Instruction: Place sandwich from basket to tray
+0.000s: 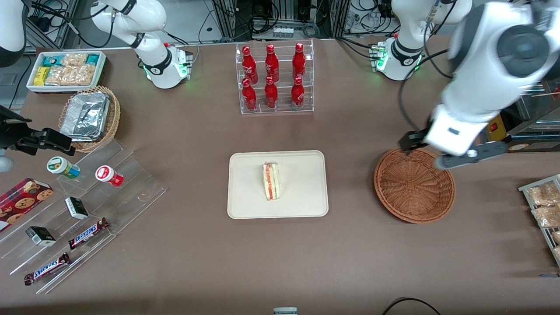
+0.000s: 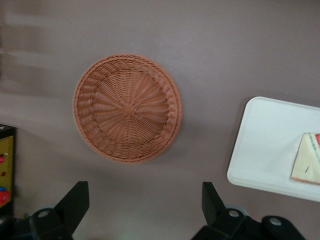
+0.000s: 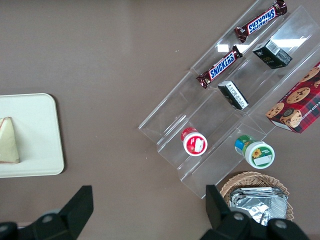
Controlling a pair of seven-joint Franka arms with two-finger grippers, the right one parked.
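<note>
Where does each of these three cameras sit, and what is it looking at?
Front view: high over the table's front edge, looking down on the tray, sandwich, basket and both arms; the left hand hangs over the basket's rim.
Left wrist view: looks down past its open fingers at the empty basket.
Right wrist view: looks down at the candy bars.
All three show the tray with the sandwich.
</note>
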